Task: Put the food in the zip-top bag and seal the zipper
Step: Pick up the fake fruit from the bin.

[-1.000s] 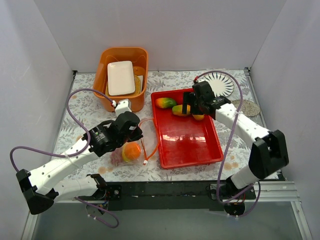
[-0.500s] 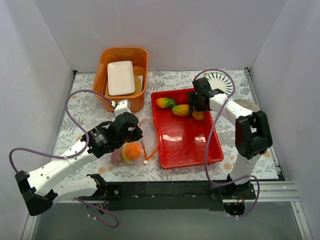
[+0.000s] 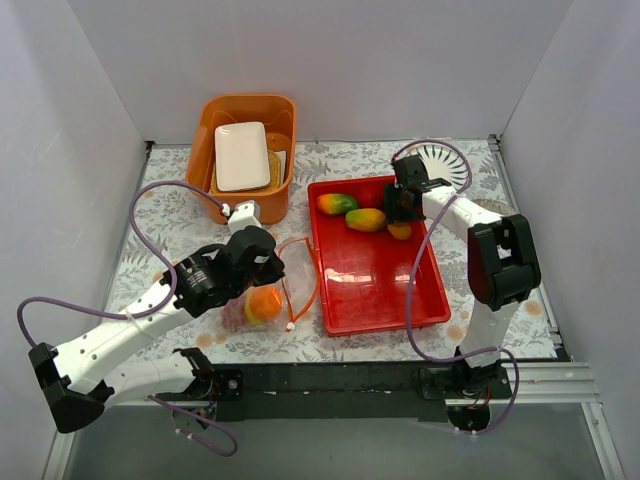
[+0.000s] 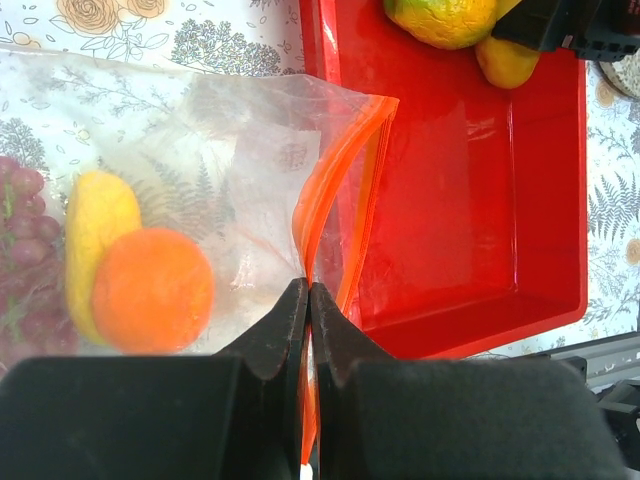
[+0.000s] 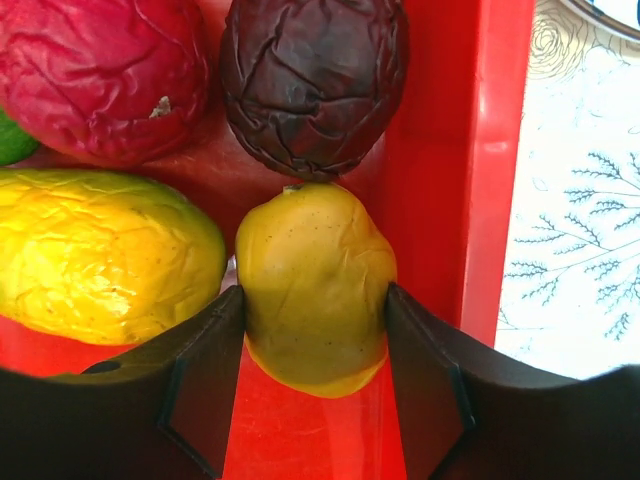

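Plain white back wall (image 3: 320, 60) seen behind worktop. Matching white left wall (image 3: 60, 150) and right wall (image 3: 590, 150) set at angle on either side. Worktop (image 3: 175, 165) covered by pale cloth printed with grey leaves and flowers; orange-brown printed blooms noted near front edge. Black metal rail (image 3: 330, 378) fixed along near edge. Grey floor (image 3: 350, 445) seen below. Light even, shadows soft.

The tray (image 3: 375, 290) is red. At its far end lie a mango (image 3: 336, 204) shading red into green, a second mango (image 5: 100, 255) mostly yellow, a dark purple ball (image 5: 312, 80) and a mustard-yellow piece (image 5: 315, 285) with fine dark speckles. The bag (image 4: 250, 150) is clear, its zipper strip (image 4: 338, 165) orange-red. Inside show an orange (image 4: 152, 290), a pale yellow fruit (image 4: 95, 215) and, dimly through the plastic, what look like dark red grapes (image 4: 20, 190). The tablecloth (image 3: 170, 200) is white with grey ferns and flowers. The far-left bin (image 3: 205, 130) is orange.
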You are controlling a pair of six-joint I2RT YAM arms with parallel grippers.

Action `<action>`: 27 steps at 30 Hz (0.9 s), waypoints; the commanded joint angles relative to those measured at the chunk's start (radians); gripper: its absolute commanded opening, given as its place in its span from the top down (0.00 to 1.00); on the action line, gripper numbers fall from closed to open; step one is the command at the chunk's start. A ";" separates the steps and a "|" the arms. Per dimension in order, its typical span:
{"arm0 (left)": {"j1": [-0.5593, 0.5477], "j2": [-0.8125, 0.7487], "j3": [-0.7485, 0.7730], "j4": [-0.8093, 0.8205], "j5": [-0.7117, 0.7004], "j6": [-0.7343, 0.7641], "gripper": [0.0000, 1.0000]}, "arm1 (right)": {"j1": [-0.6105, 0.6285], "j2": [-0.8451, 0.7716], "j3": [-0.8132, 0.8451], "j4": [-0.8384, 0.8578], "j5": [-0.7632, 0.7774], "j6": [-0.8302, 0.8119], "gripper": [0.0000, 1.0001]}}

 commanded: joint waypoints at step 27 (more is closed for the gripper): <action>0.008 0.003 -0.008 0.036 0.012 0.012 1.00 | 0.108 -0.289 -0.323 0.006 -0.281 0.013 0.19</action>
